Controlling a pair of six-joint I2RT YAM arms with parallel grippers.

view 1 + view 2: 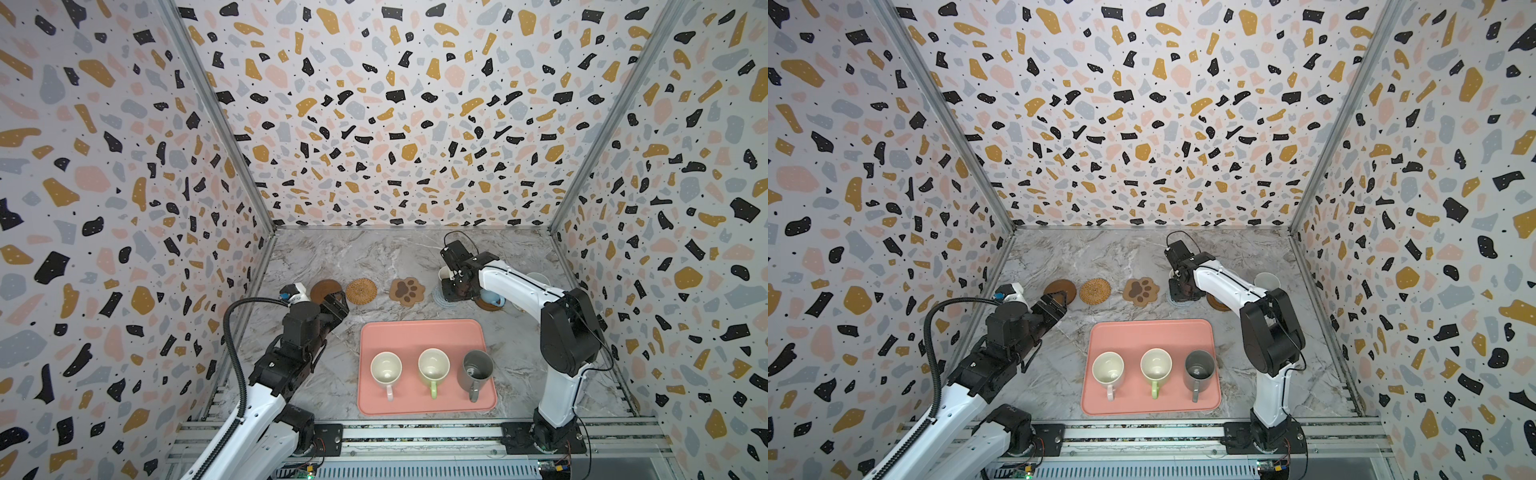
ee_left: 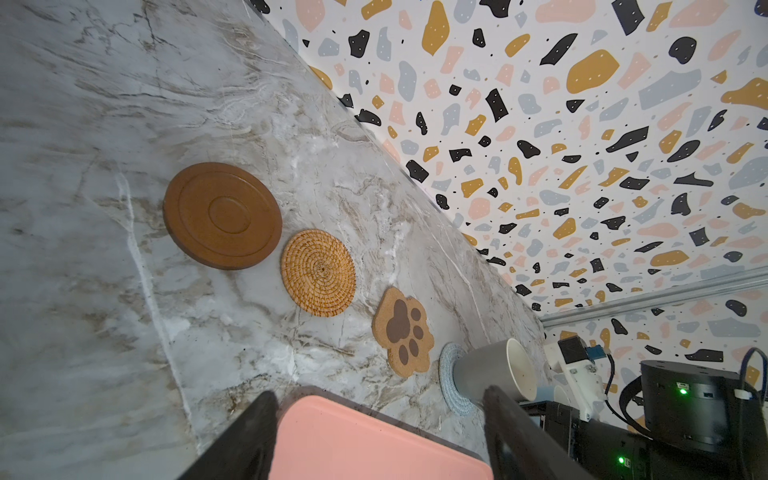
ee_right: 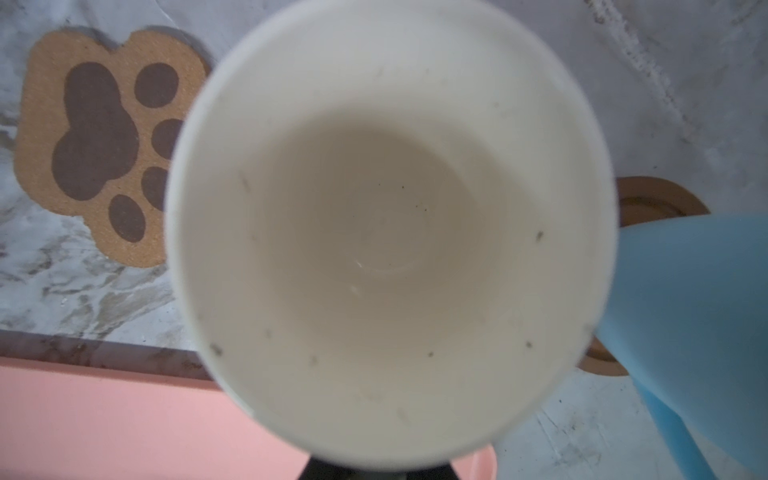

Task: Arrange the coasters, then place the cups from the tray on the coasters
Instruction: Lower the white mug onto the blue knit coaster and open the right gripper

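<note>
The salmon-pink tray [image 1: 419, 332] carries a pink cup [image 1: 386, 368], a light green cup [image 1: 433, 365] and a dark grey cup [image 1: 476, 368]. Behind it lie a brown disc coaster [image 1: 322, 289], a rattan coaster [image 1: 361, 291], a paw coaster [image 1: 406, 291] and a grey-blue crochet coaster [image 2: 453, 382]. A grey-beige cup [image 2: 486, 372] stands on the crochet coaster, with my right gripper [image 1: 455, 289] shut on it from above; its handle is hidden. A light blue cup [image 1: 490, 297] sits on a second brown disc [image 1: 484, 306]. My left gripper [image 1: 336, 303] hovers open and empty beside the first brown disc.
Another cup [image 1: 1266, 280] stands at the far right, mostly hidden behind the right arm. The enclosure walls close in the marble table [image 1: 374, 257] on three sides. A metal rail [image 1: 415, 432] runs along the front edge, just in front of the tray.
</note>
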